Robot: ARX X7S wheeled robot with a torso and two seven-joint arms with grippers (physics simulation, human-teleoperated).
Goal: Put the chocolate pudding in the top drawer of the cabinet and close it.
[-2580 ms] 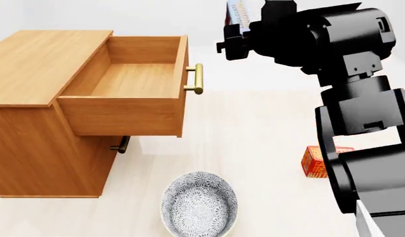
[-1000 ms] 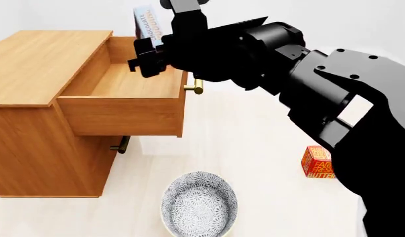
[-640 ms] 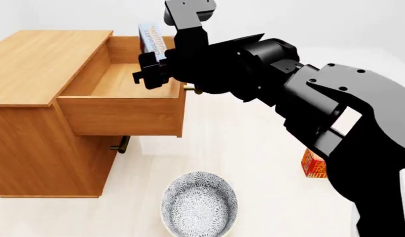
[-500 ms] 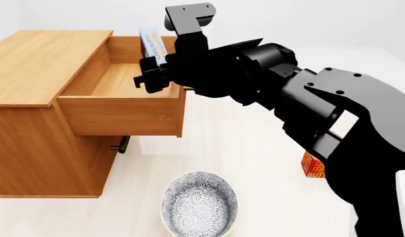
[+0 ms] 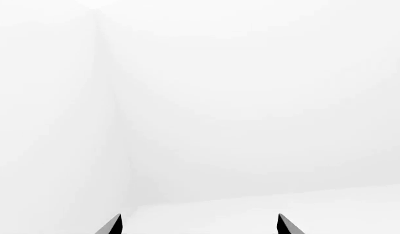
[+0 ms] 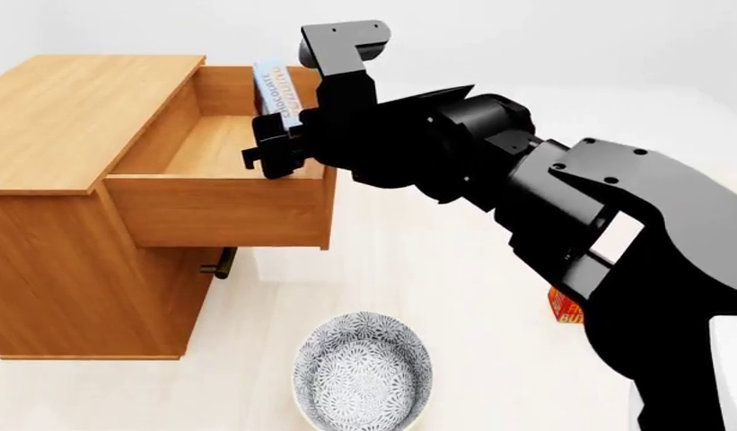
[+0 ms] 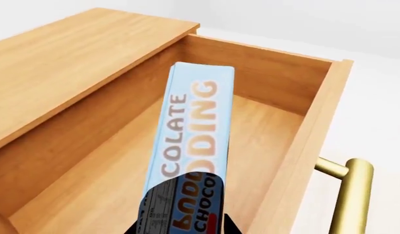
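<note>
The chocolate pudding (image 6: 276, 88), a thin pale blue box with brown print, is held upright over the right side of the open top drawer (image 6: 224, 211) of the cabinet (image 6: 69, 117). My right gripper (image 6: 275, 126) is shut on its lower end. In the right wrist view the pudding (image 7: 190, 131) hangs above the drawer's bare wooden floor (image 7: 115, 180), the right gripper (image 7: 180, 228) clamping it, with the brass handle (image 7: 352, 195) off to one side. My left gripper (image 5: 198, 226) is open and faces only white wall.
A blue-patterned bowl (image 6: 362, 370) sits on the floor in front of the cabinet. A red-orange butter box (image 6: 565, 306) peeks from behind my right arm. A lower drawer's handle (image 6: 218, 263) shows under the open drawer.
My right arm has swung left with the pudding, from right of the drawer to over its right side, and has come down a little.
</note>
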